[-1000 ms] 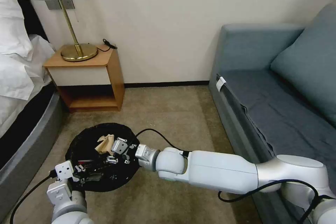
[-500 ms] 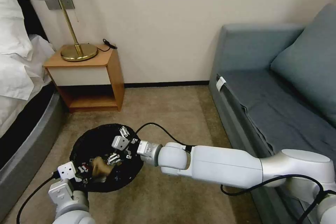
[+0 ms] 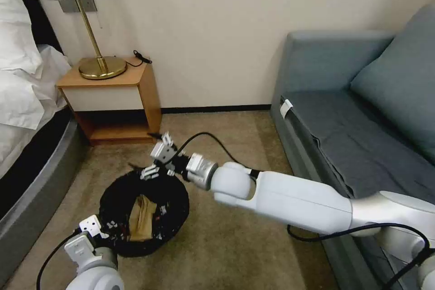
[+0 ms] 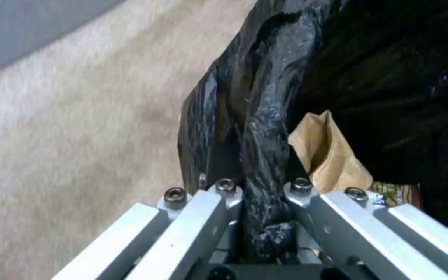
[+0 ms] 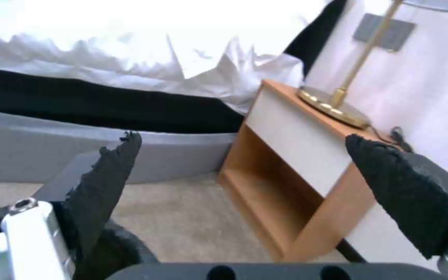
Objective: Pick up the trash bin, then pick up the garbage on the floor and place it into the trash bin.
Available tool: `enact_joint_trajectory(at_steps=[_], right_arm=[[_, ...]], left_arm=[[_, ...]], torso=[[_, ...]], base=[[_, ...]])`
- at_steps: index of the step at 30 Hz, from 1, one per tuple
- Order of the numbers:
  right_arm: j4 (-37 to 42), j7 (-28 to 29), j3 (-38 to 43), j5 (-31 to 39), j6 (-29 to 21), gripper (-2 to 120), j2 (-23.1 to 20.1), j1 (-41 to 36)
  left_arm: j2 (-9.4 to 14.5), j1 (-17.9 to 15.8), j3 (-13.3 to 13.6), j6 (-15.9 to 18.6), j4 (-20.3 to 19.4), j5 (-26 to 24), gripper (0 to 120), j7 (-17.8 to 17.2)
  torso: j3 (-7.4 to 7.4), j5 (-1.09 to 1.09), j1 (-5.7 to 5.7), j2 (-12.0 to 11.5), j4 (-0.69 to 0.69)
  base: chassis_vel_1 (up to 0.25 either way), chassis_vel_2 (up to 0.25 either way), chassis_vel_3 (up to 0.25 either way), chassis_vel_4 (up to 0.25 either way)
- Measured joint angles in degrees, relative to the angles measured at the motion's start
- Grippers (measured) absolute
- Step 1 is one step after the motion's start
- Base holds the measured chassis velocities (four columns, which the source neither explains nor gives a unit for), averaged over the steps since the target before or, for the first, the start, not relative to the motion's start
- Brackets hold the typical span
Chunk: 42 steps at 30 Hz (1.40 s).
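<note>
A long blue-grey upholstered sofa runs along the robot's right side, and a bed with rumpled white linen lies on its left, with beige carpet between them. Against the far wall stands a small wooden nightstand with a white front panel, carrying a brass-based lamp with a pale shade. On the carpet in front of the robot is the small round trash bin lined with a crinkly black plastic bag. Its near rim is pinched in the left gripper, whose jaws are closed on a fold of the black liner (the wrist camera shows the plastic squeezed between the metal fingers). The right gripper hangs above the bin's far edge, near the nightstand, its black-padded fingers spread wide apart with nothing between them. Inside the bin lies a crumpled tan paper piece, resting against the dark liner.
</note>
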Motion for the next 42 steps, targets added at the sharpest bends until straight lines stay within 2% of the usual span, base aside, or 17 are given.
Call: enact_joint_trajectory(at_steps=[5,8,15,19,22,24,25,28,29,34,35,39,40,42], right_arm=[[1.0,0.1,0.7,0.0,0.0,100,-1.6,-0.7],[2.1,0.1,2.5,-0.5,0.0,100,-3.7,-2.6],[3.1,0.2,4.8,-0.9,0.1,100,-5.5,-4.9],[3.5,0.2,6.2,-1.1,0.1,100,-6.2,-6.6],[3.8,0.2,7.4,-1.2,0.1,100,-6.6,-7.9],[4.2,0.1,9.1,-1.2,0.1,100,-7.0,-9.6],[4.2,0.1,9.1,-1.2,0.1,100,-7.0,-9.6],[4.7,0.1,11.3,-1.1,-0.1,100,-7.8,-12.1],[4.7,0.1,11.3,-1.1,-0.1,100,-7.8,-12.1],[5.8,0.3,15.3,-1.0,-0.4,100,-8.8,-15.9],[5.8,0.3,15.3,-1.0,-0.4,100,-8.8,-15.9],[7.0,0.5,19.4,-1.0,-0.9,100,-9.2,-19.0],[7.0,0.5,19.4,-1.0,-0.9,100,-9.2,-19.0],[7.9,1.3,21.6,-0.9,-1.3,100,-9.4,-20.9]], left_arm=[[0.2,-0.8,-0.8,0.5,1.8,-2.9,3,-1.0],[0.7,-2.0,-2.2,1.0,4.8,-8.7,3,-1.9],[0.8,-2.5,-3.2,1.2,5.9,-11.4,3,-2.9],[0.9,-2.3,-3.4,1.3,5.8,-11.3,3,-2.6],[0.9,-1.8,-3.6,1.2,5.4,-10.2,5,-1.2],[1.0,-1.0,-3.8,-0.2,4.9,-6.7,15,1.9],[1.0,-1.0,-3.8,-0.2,4.9,-6.7,15,1.9],[1.1,0.2,-4.0,-3.3,4.1,-0.2,30,6.3],[1.1,0.2,-4.0,-3.3,4.1,-0.2,30,6.3],[1.2,1.6,-4.1,-6.6,2.5,5.0,52,10.0],[1.2,1.6,-4.1,-6.6,2.5,5.0,52,10.0],[1.3,3.3,-4.3,-10.5,0.7,8.8,69,13.1],[1.3,3.3,-4.3,-10.5,0.7,8.8,69,13.1],[1.4,4.3,-4.7,-12.8,-0.1,11.1,78,15.7]], torso=[[0.0,-0.01,0.0,0.0,-0.01],[0.0,0.0,0.0,0.0,0.0],[0.0,0.03,0.0,0.0,0.01],[0.0,0.0,0.0,0.0,0.0],[0.0,-0.03,0.0,0.0,0.0],[0.0,-0.05,0.0,0.0,0.0],[0.0,-0.05,0.0,0.0,0.0],[0.0,-0.02,0.0,0.0,0.0],[0.0,-0.02,0.0,0.0,0.0],[0.0,-0.01,0.0,0.0,-0.01],[0.0,-0.01,0.0,0.0,-0.01],[0.0,-0.01,0.0,0.0,0.0],[0.0,-0.01,0.0,0.0,0.0],[0.0,0.0,0.0,0.0,0.0]], base=[[0.0,0.0,0.0,0.0],[0.0,0.0,0.0,0.0],[0.0,0.0,0.0,0.0],[0.0,0.0,0.0,0.0],[0.0,0.0,0.0,0.0],[0.0,0.0,0.0,0.0],[0.0,0.0,0.0,0.0],[0.0,0.0,0.0,0.0],[0.0,0.0,0.0,0.0],[0.0,0.0,0.0,0.0],[0.0,0.0,0.0,0.0],[0.0,0.0,0.0,0.0],[0.0,0.0,0.0,0.0],[0.0,0.0,0.0,0.0]])
